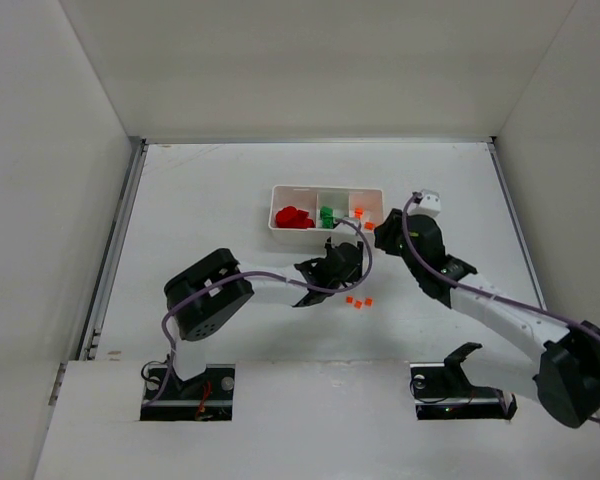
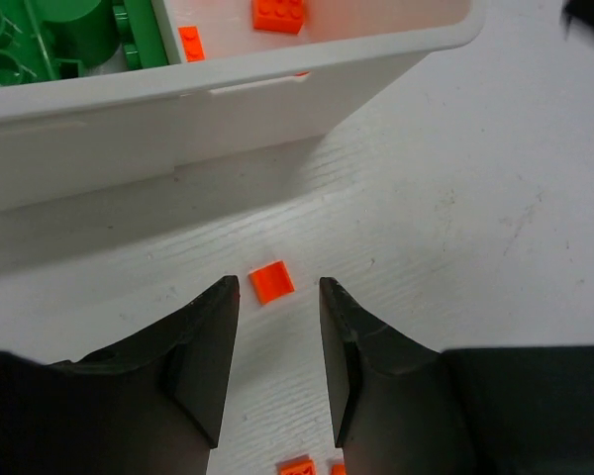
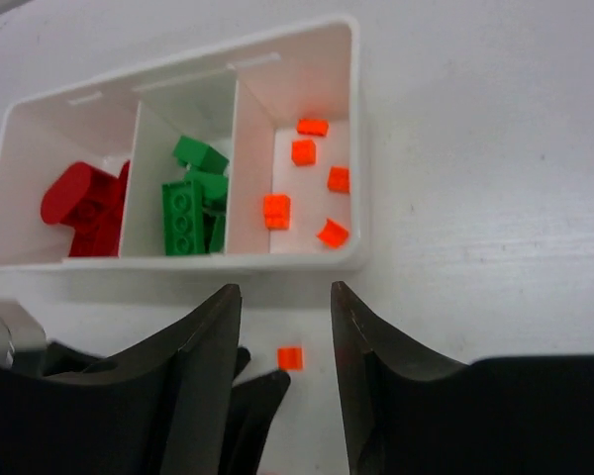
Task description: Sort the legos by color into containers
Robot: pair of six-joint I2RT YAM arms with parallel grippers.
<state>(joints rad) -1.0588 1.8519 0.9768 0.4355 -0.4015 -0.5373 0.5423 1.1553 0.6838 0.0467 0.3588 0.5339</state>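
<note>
The white three-part tray holds red bricks on the left, green bricks in the middle and tiny orange pieces on the right. It also shows in the right wrist view. One loose orange piece lies on the table just before the tray's front wall, at the tips of my open, empty left gripper. My right gripper is open and empty, above the same piece and the left fingers.
Three more orange pieces lie on the table farther from the tray than the left gripper; the left wrist view shows two of them at its lower edge. The right gripper hovers by the tray's front right corner, close to the left arm.
</note>
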